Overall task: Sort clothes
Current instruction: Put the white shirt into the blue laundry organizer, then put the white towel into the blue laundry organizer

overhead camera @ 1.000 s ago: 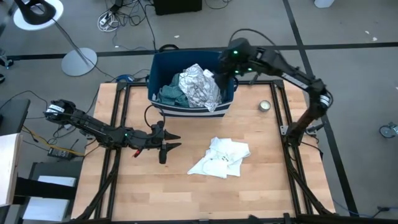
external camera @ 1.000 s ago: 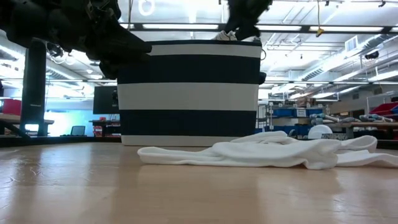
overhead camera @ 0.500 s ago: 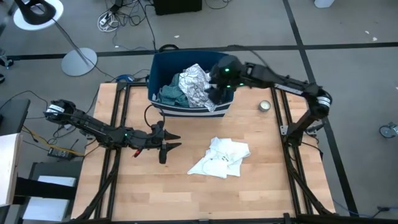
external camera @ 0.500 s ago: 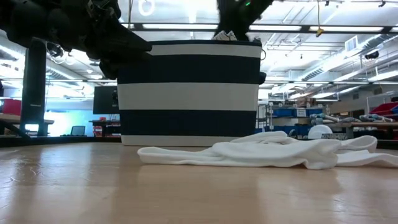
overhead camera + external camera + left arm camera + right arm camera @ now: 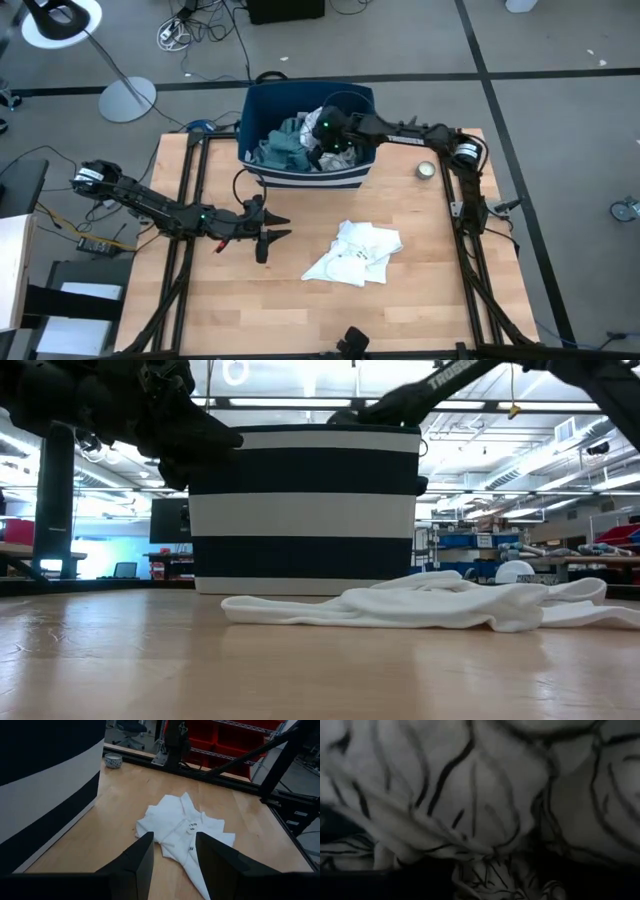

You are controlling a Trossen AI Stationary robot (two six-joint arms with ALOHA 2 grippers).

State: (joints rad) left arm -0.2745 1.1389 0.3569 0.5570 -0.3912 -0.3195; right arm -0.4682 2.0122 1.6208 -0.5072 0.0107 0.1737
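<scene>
A dark blue bin (image 5: 255, 110) with a white-striped side stands at the table's far edge. It holds a teal cloth (image 5: 272, 152) and a white-and-grey patterned cloth (image 5: 470, 785). My right gripper (image 5: 323, 138) is down inside the bin, right over the patterned cloth, which fills the right wrist view. A pale white shirt (image 5: 356, 252) lies crumpled on the table's middle; it also shows in the left wrist view (image 5: 180, 827). My left gripper (image 5: 172, 865) is open and empty, level above the table, left of the shirt (image 5: 272, 230).
A small round bowl (image 5: 426, 170) sits on the table right of the bin. The bin's striped wall (image 5: 305, 510) stands behind the shirt (image 5: 430, 605) in the low view. Bare wood lies along the table's near edge (image 5: 300, 320).
My right gripper has gone from above the bin's far right rim toward the table's left and down into the bin, onto the patterned cloth, which it now mostly covers in the high view.
</scene>
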